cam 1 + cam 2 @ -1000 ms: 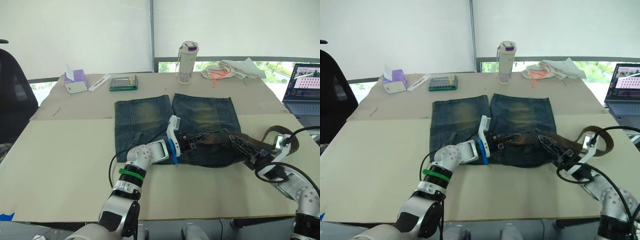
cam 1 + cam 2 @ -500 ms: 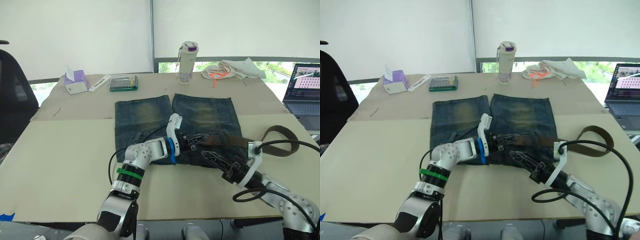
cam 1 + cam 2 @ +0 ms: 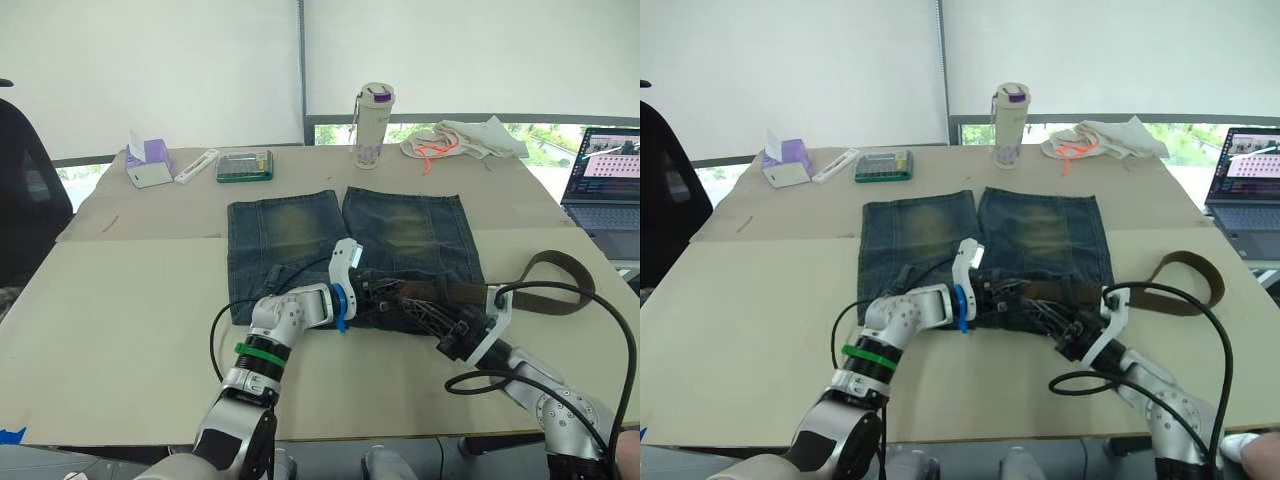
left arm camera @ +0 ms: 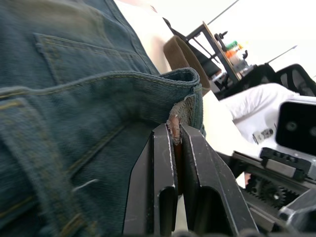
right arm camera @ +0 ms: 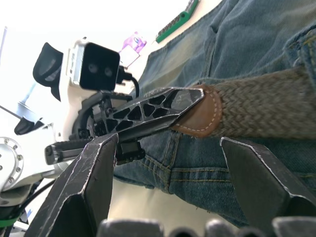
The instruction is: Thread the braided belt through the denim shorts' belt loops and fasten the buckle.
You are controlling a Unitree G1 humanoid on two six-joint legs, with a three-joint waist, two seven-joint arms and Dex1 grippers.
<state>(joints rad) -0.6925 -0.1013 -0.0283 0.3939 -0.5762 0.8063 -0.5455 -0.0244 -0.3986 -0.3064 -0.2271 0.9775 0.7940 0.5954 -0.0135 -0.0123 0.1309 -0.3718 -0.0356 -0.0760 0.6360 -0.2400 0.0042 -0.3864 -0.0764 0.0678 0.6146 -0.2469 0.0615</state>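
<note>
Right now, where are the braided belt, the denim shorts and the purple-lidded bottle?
braided belt [image 3: 560, 262]: left eye view, loose loop off the shorts.
denim shorts [image 3: 280, 225]: left eye view, left leg's worn patch.
bottle [image 3: 374, 125]: left eye view, mid-body.

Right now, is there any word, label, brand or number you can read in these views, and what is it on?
None can be read.
Bottle: purple marks on its wall, too small to read.
Tissue box: no legible print.
Laptop: screen content too small to read.
Green-edged box: nothing legible.

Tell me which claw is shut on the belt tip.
The left claw: its fingers pinch the brown leather tip of the belt at the shorts. The right claw is open beside it.
</note>
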